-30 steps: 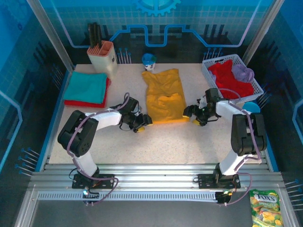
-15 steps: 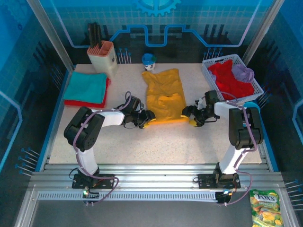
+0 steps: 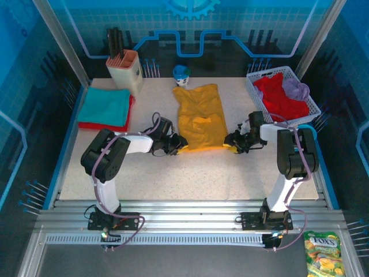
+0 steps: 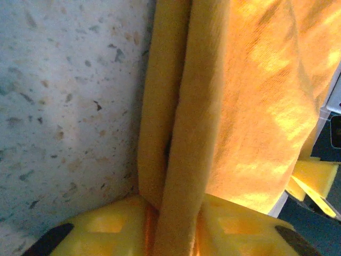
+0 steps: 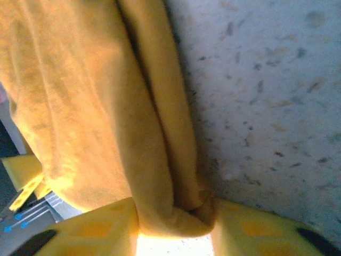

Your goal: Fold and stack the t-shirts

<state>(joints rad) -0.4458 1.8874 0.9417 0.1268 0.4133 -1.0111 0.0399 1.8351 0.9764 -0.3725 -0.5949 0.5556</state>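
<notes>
Your yellow t-shirt (image 3: 200,118) lies flat in the middle of the table (image 3: 202,173). Its long side runs away from you. The left gripper (image 3: 180,142) pinches its near left corner. The right gripper (image 3: 230,140) pinches its near right corner. The 2 are just as close. The table is smooth, with bare room on both sides.

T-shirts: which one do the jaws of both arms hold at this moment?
The mustard-yellow t-shirt, spread mid-table; jaws pinch its near corners. The teal one lies folded on a red one at left; crumpled ones sit in the basket.
</notes>
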